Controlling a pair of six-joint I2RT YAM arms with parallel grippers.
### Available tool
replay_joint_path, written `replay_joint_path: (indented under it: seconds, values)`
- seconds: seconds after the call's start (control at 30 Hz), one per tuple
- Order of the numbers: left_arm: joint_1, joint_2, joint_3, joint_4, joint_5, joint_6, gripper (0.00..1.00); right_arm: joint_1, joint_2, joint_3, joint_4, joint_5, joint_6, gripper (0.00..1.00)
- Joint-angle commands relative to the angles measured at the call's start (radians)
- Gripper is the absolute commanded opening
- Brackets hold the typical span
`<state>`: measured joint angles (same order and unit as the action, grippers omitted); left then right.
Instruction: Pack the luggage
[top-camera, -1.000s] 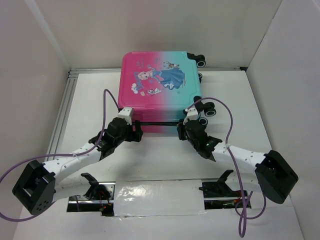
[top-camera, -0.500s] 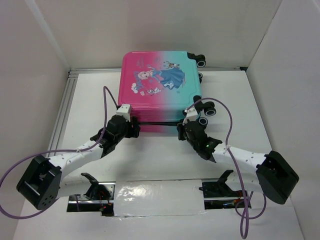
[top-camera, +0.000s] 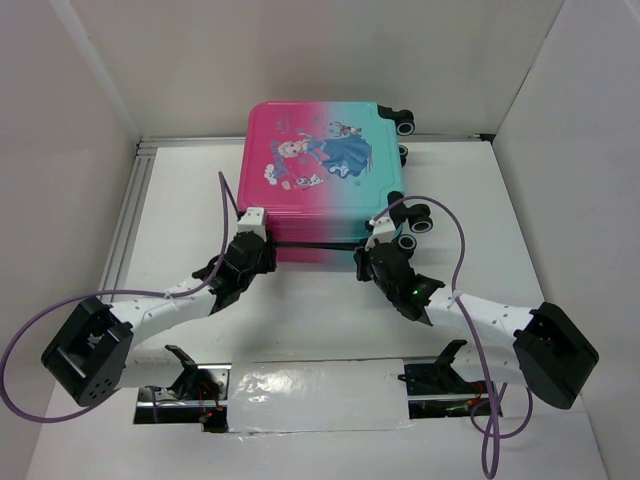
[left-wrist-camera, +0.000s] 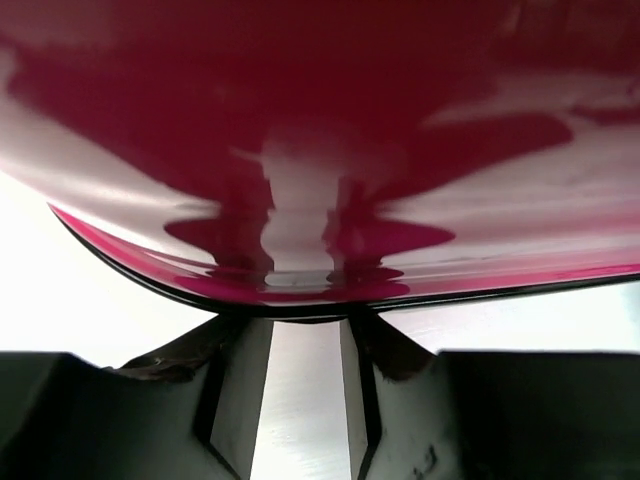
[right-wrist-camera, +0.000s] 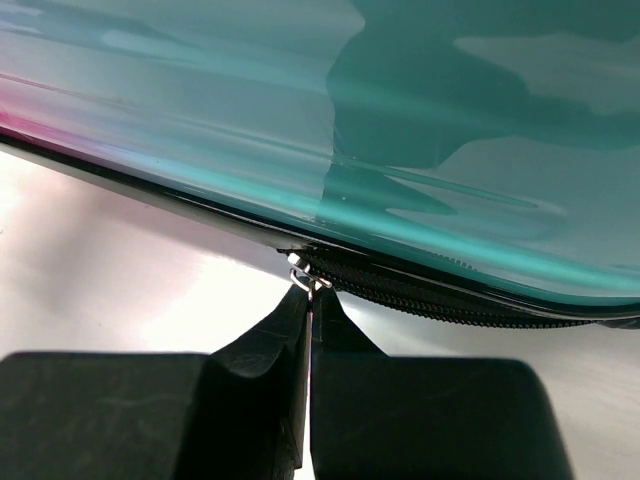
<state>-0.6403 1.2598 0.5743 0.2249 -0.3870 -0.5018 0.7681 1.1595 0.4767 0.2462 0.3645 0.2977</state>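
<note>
The luggage (top-camera: 320, 170) lies flat and closed at the back of the table, its pink-to-teal printed shell facing up and its black wheels (top-camera: 417, 220) on the right. My left gripper (top-camera: 262, 250) is at the pink near edge. In the left wrist view its jaws (left-wrist-camera: 295, 320) stand apart with only bare table between them, the tips against the black seam under the pink shell (left-wrist-camera: 350, 120). My right gripper (top-camera: 365, 258) is at the teal near edge. In the right wrist view it (right-wrist-camera: 310, 297) is shut on the metal zipper pull (right-wrist-camera: 308, 278) of the black zipper (right-wrist-camera: 450, 300).
White walls box in the table on three sides. A metal rail (top-camera: 130, 220) runs along the left. A foil-taped strip (top-camera: 320, 395) lies between the arm bases at the near edge. Purple cables (top-camera: 455, 240) loop over both arms.
My left arm has moved only slightly at the suitcase's near edge, and its jaws have narrowed. My right gripper has closed on the zipper pull.
</note>
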Motion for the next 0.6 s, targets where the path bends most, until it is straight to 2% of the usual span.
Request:
replay_joint_path:
  seconds: [0.0, 0.2, 0.43, 0.53, 0.57]
  values:
    - [-0.031, 0.024, -0.003, 0.086, -0.043, -0.024, 0.44, 0.010, -0.038, 0.022, 0.024, 0.045, 0.004, 0.00]
    - [-0.032, 0.033, -0.014, 0.134, -0.033, 0.014, 0.46, 0.010, -0.038, 0.031, 0.013, 0.045, -0.005, 0.00]
    - [-0.050, 0.062, -0.005, 0.192, 0.007, 0.101, 0.32, 0.010, -0.029, 0.031, 0.022, 0.036, -0.014, 0.00]
    - [-0.059, 0.073, 0.005, 0.203, -0.009, 0.101, 0.14, 0.010, -0.020, 0.031, 0.031, 0.025, -0.014, 0.00]
    - [-0.059, 0.073, 0.006, 0.192, -0.021, 0.089, 0.00, 0.010, -0.011, 0.040, 0.031, 0.025, -0.014, 0.00]
